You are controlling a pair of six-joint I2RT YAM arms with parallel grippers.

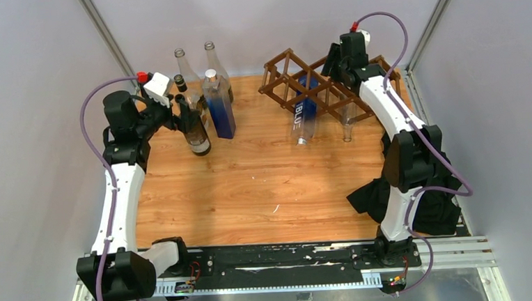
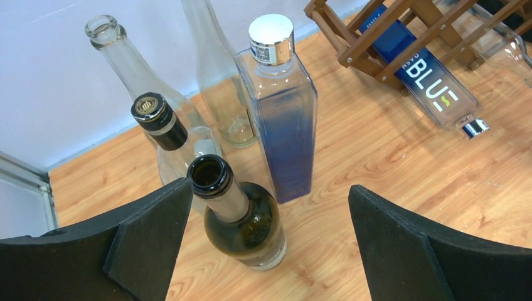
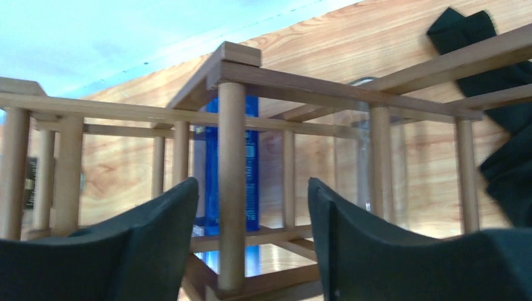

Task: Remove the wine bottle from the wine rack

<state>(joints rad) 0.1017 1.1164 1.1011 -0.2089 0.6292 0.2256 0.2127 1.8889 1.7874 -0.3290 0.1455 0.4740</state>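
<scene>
Top view: a brown wooden lattice wine rack [image 1: 319,91] stands at the far right of the wooden table [image 1: 251,186], a blue-tinted glass wine bottle [image 1: 304,113] lying in one cell.

Left wrist: left gripper [image 2: 271,188] spread wide beside a dark green open bottle [image 2: 244,219].

Right wrist: right gripper [image 3: 251,194], jaws partly apart, straddles a rack post unclasped.
</scene>
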